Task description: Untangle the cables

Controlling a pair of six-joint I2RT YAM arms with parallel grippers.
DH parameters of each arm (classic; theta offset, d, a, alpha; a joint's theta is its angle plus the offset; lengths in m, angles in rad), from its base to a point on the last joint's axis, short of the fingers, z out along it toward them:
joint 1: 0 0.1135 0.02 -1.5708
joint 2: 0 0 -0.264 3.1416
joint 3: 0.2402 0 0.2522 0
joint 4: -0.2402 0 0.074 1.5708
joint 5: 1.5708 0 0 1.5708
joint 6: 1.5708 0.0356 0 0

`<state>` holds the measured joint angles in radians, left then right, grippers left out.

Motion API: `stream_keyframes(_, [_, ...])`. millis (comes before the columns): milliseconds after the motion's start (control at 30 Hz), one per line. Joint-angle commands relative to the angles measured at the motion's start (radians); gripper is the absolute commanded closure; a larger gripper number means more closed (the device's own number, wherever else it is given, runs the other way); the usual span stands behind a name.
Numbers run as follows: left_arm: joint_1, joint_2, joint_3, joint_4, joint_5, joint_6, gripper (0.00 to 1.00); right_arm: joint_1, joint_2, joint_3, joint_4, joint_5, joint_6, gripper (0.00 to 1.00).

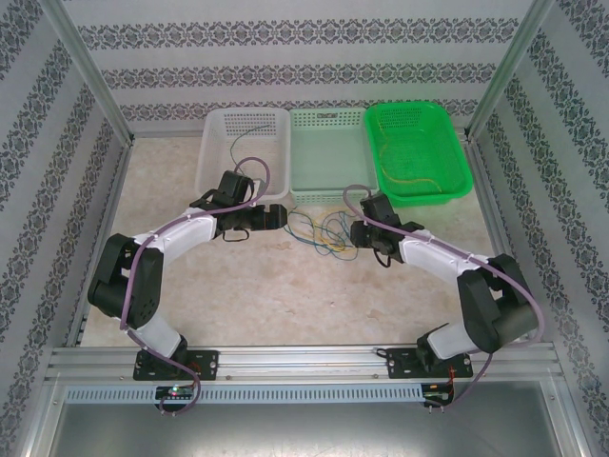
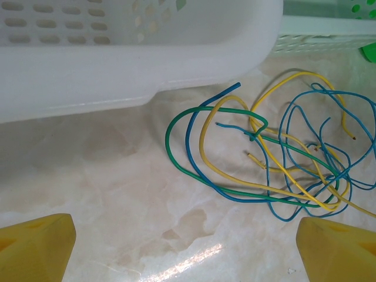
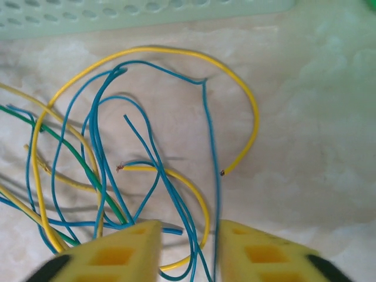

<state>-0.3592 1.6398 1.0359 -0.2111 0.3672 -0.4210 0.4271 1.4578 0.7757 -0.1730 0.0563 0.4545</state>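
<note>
Three baskets [image 1: 245,114], one tangle of cables [image 2: 252,136]

The cables [image 1: 322,231] are thin wires lying in one loose tangle, flat on the counter [image 1: 285,314] at mid-scene, just near of the pale green basket [image 1: 328,152]. Blue strands [image 2: 187,141] make up most of it, looping wide and crossing one another many times. Yellow strands [image 2: 201,144] weave through them, and one sweeps in a broad arc at the right edge of the tangle, its bare end lying free. A single green strand [image 2: 167,141] curves round the left side and runs back into the knot, crossing the blue. Several cut ends poke out. A lone yellow wire [image 1: 411,178] lies curled in the bright green basket [image 1: 419,201] at far right.
</note>
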Motion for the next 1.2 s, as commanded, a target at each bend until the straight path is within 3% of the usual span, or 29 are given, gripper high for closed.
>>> stream_keyframes(0, [-0.008, 0.018, 0.0, 0.013, 0.021, -0.003, 0.03, -0.01, -0.025, -0.013, 0.004, 0.017, 0.012, 0.82])
stream_keyframes(200, [-0.008, 0.013, -0.003, 0.009, 0.02, -0.002, 0.03, -0.007, -0.039, -0.001, -0.005, 0.005, -0.005, 1.0])
stream_keyframes(433, [-0.008, 0.013, -0.007, 0.019, 0.027, -0.013, 0.03, -0.008, -0.063, 0.016, -0.034, 0.013, -0.018, 1.0])
stream_keyframes(600, [-0.017, 0.012, -0.006, 0.02, 0.032, -0.008, 0.04, 0.005, -0.188, 0.033, -0.079, 0.039, -0.03, 1.0])
stream_keyframes(800, [-0.096, 0.023, 0.057, -0.019, -0.014, 0.052, 0.04, 0.027, -0.353, 0.114, -0.156, 0.03, -0.063, 1.0])
stream_keyframes(1167, [-0.171, 0.015, 0.11, 0.024, -0.029, 0.071, 0.03, 0.045, -0.474, 0.255, -0.239, -0.005, -0.094, 1.0])
